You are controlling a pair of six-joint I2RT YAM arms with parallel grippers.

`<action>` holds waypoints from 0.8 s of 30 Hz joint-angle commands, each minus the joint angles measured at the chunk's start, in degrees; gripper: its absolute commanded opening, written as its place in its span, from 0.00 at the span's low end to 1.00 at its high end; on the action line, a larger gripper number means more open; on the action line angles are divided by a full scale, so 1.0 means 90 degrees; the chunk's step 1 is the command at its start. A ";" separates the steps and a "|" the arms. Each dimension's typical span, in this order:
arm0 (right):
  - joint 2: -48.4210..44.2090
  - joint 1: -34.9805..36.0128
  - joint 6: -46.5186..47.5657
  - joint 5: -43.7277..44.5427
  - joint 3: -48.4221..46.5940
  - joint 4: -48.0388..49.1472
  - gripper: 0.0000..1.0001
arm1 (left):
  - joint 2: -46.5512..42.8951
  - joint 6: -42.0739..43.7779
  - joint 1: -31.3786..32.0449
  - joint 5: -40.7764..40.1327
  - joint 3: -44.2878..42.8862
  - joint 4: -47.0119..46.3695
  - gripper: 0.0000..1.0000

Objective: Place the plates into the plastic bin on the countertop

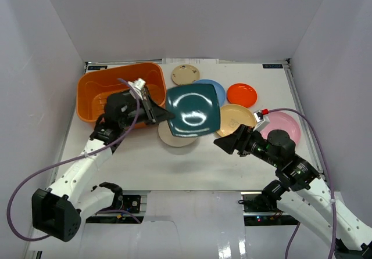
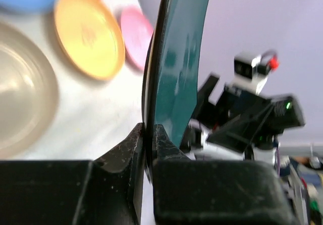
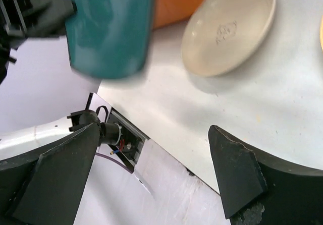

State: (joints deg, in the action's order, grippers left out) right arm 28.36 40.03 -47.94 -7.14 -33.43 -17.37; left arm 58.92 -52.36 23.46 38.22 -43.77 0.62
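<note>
My left gripper (image 1: 164,117) (image 2: 150,135) is shut on the left edge of the dark teal square plate (image 1: 193,109) (image 2: 177,58) (image 3: 111,28) and holds it lifted and tilted, just right of the orange plastic bin (image 1: 116,89) (image 3: 179,0). Under it on the countertop (image 1: 145,160) lies the round cream plate (image 1: 174,137) (image 3: 229,28) (image 2: 20,109). Behind the held plate sits the small tan one, and further right sit the light blue (image 1: 218,88), orange-red (image 1: 242,94), peach-yellow (image 1: 235,118) (image 2: 88,33) and pink (image 1: 286,125) (image 2: 136,33) plates. My right gripper (image 1: 225,144) (image 3: 156,169) hangs open and empty, just right of the teal plate.
White walls close in the countertop on three sides. The right arm (image 2: 252,114) stands close behind the held plate in the left wrist view. The table's near edge with a metal rail and cables (image 3: 118,139) shows between the right gripper's fingers in the right wrist view.
</note>
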 commanded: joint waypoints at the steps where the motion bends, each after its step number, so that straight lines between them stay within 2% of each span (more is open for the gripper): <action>1: -0.0036 0.0025 0.0473 -0.0086 -0.0348 0.0357 0.95 | -0.0316 0.0056 -0.1197 0.0459 -0.0800 0.0078 0.00; 2: -0.0094 0.0034 0.0503 -0.0067 -0.0338 0.0357 0.95 | -0.0277 0.0046 -0.1839 0.0780 -0.0888 0.0087 0.00; 4: -0.0124 0.0025 0.0571 0.0040 -0.0290 0.0309 0.95 | -0.0102 0.0056 -0.2535 0.1026 -0.1171 0.0243 0.00; 5: -0.0133 0.0034 0.0590 0.0070 -0.0270 0.0299 0.95 | -0.0014 0.0182 -0.3215 0.1114 -0.1269 0.0282 0.00; 6: -0.0124 0.0035 0.0620 0.0099 -0.0251 0.0279 0.95 | 0.0287 0.0270 -0.3445 0.1125 -0.1608 0.0698 0.00; 11: 0.0081 0.0035 0.0864 0.0353 -0.0280 0.0026 0.94 | 0.1070 0.0583 -0.4372 0.1165 -0.2206 0.1198 0.00; 13: 0.0139 0.0025 0.0952 0.0441 -0.0212 0.0015 0.93 | 0.1343 0.0525 -0.4579 0.1154 -0.2401 0.1133 0.00; 17: 0.0267 0.0034 0.1069 0.0548 0.0022 0.0035 0.92 | 0.2105 0.1558 -0.4619 0.0686 -0.3388 0.2554 0.00; 21: 0.0413 0.0035 0.1225 0.0705 0.0159 0.0123 0.91 | 0.2457 0.2057 -0.4619 -0.0046 -0.3535 0.2919 0.00; 24: 0.0559 0.0034 0.1401 0.0715 0.0179 0.0162 0.91 | 0.2867 0.2321 -0.4619 -0.0135 -0.3691 0.3211 0.00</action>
State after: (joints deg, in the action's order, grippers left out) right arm 32.67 40.14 -38.28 -2.09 -32.01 -17.21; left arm 84.55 -34.96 -17.96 36.21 -73.01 28.58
